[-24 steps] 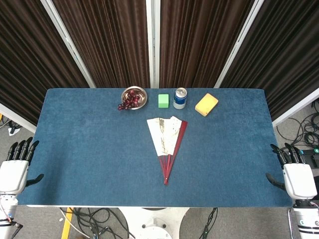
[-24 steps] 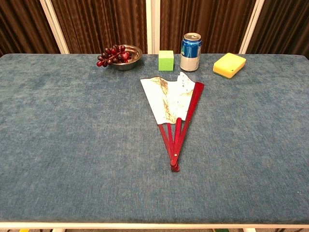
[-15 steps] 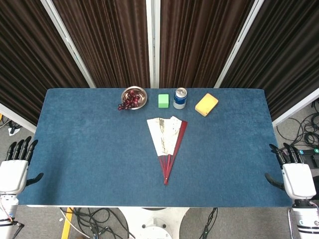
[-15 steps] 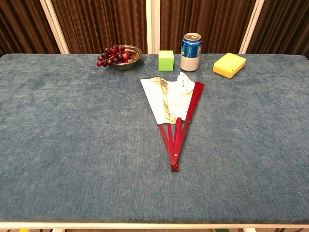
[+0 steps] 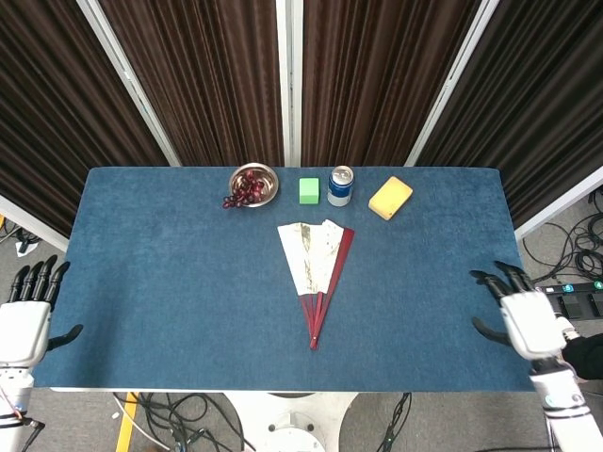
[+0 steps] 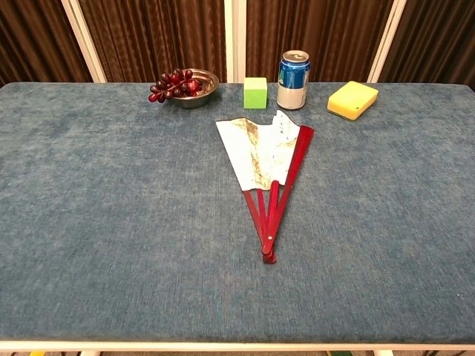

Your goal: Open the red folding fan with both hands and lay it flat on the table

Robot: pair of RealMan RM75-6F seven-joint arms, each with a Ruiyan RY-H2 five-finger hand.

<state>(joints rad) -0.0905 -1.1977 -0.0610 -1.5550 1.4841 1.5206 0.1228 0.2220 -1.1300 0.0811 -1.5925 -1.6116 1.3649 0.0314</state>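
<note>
The red folding fan point(image 5: 318, 266) point(image 6: 269, 165) lies partly spread on the blue table point(image 5: 170, 273), its red ribs meeting at a pivot near the front and its pale paper leaf fanned toward the back. My left hand point(image 5: 26, 315) hangs off the table's left front corner, fingers apart and empty. Over the right front edge of the table, far from the fan, my right hand point(image 5: 518, 315) is also empty with its fingers spread. Neither hand shows in the chest view.
Along the back edge stand a metal bowl of red grapes point(image 5: 251, 185) point(image 6: 182, 85), a green cube point(image 5: 309, 190) point(image 6: 255, 93), a blue drink can point(image 5: 340, 185) point(image 6: 293, 79) and a yellow sponge point(image 5: 390, 198) point(image 6: 352, 99). Dark curtains hang behind.
My right hand has moved left from beside the table to over its right edge. The left hand has barely shifted. The fan has not moved.
</note>
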